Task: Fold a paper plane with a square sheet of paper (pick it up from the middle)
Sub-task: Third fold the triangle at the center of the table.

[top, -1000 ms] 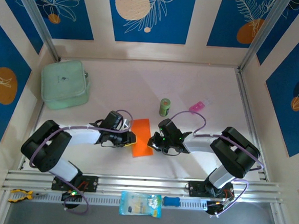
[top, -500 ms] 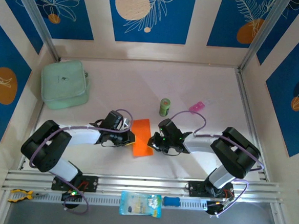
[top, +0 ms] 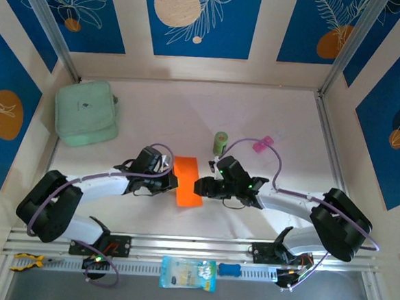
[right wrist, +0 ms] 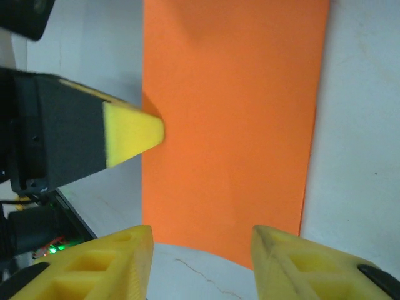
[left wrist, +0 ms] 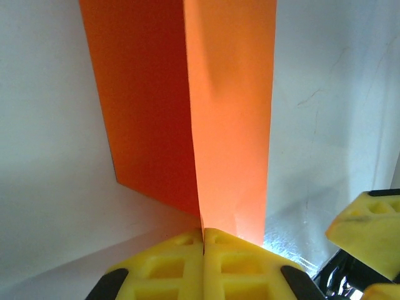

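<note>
The white, faintly scuffed tabletop [top: 154, 112] carries the square sheet of paper [top: 187, 181] at the centre of the top view, folded into a narrow matte orange strip. It looks feather-light, limp and easily creased, so it is best pinched at an edge near mid-length. The left tool [top: 175, 182] is clamped on the strip's left edge. The right tool [top: 199, 187] stands part-open, holding nothing, just beside the right edge.

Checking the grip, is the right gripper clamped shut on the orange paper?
No, the right gripper stands open, fingers apart at the edge of the square sheet of paper.
</note>
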Robot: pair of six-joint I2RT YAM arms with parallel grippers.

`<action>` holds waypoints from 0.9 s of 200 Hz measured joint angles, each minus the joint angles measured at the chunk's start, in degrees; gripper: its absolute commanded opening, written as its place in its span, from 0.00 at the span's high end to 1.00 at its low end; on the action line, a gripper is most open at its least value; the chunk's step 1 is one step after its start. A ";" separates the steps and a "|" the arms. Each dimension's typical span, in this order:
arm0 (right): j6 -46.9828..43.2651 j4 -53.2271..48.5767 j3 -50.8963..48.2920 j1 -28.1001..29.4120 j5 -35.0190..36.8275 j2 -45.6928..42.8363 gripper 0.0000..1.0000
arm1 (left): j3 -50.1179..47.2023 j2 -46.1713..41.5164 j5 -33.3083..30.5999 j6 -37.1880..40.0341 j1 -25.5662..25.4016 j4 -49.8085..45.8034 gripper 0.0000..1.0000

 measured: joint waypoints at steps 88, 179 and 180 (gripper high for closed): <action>-35.56 6.88 -0.81 20.61 17.70 1.25 0.50 | 0.00 0.00 0.02 -0.02 0.00 -0.96 0.96; -52.37 14.69 1.90 30.23 39.15 15.96 0.49 | 0.00 0.00 0.04 -0.07 0.00 -0.96 0.96; -52.39 14.78 1.92 30.25 39.32 16.02 0.49 | 0.00 -0.02 0.04 -0.07 0.00 -0.96 0.96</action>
